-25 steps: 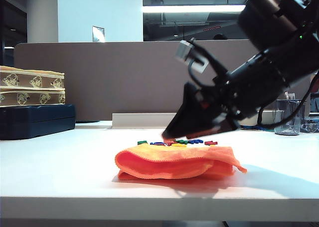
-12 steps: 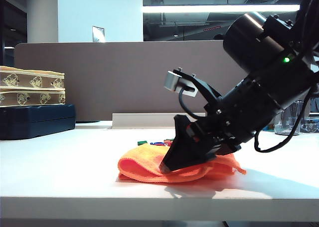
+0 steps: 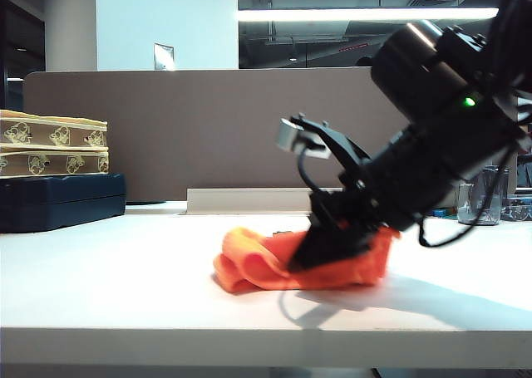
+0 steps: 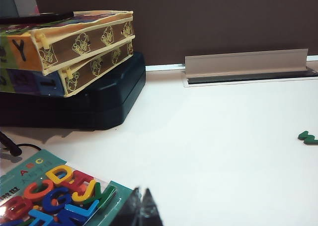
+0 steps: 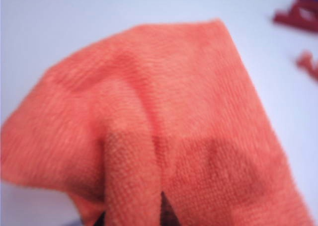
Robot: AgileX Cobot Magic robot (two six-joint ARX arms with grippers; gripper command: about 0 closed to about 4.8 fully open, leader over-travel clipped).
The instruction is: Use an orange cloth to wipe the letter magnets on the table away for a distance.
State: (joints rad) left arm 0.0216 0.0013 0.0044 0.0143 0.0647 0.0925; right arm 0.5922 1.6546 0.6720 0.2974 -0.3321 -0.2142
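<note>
On table [image 3: 100, 295] | one orange cloth [image 3: 274, 266] clamped by right pincer [image 3: 312, 253] | left pincer closed

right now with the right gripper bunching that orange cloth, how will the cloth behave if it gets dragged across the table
Probably floppy: the orange cloth is folded and bunched where the right gripper pinches it, so its loose end should trail. Likely light, since its pinched part bunches up on the table. Its nappy weave looks soft rather than slippery, so it may drag and crumple.
</note>
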